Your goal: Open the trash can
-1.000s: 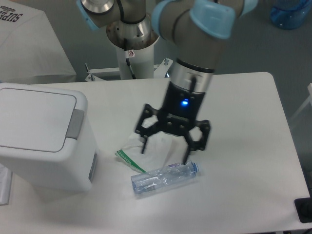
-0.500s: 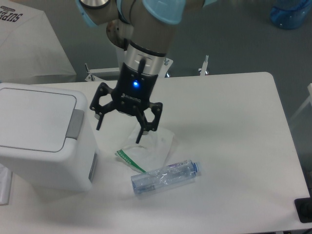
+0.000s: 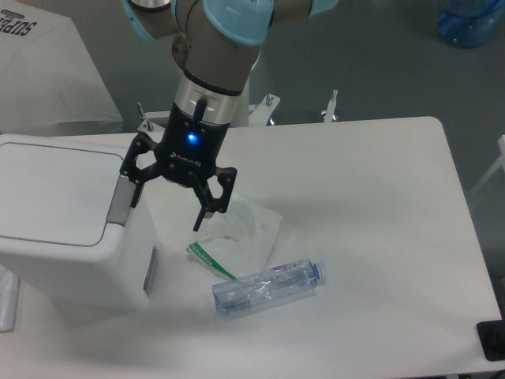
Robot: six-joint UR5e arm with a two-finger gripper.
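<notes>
The trash can (image 3: 67, 217) is a large white boxy bin at the left of the table, its flat lid shut. A grey push tab (image 3: 120, 199) runs along the lid's right edge. My gripper (image 3: 166, 212) hangs open and empty just right of the can. One finger (image 3: 132, 189) is by the grey tab. The other finger (image 3: 203, 217) points down over the white plastic bag (image 3: 241, 233).
A clear plastic bottle (image 3: 267, 287) lies on its side on the white table (image 3: 379, 237), in front of the bag. A green strip (image 3: 209, 260) lies beside the bag. A blue object (image 3: 472, 20) stands on the floor at far right.
My gripper has moved left, from over the bag and bottle to the right edge of the trash can. It stayed open. The can, bag and bottle have not moved.
</notes>
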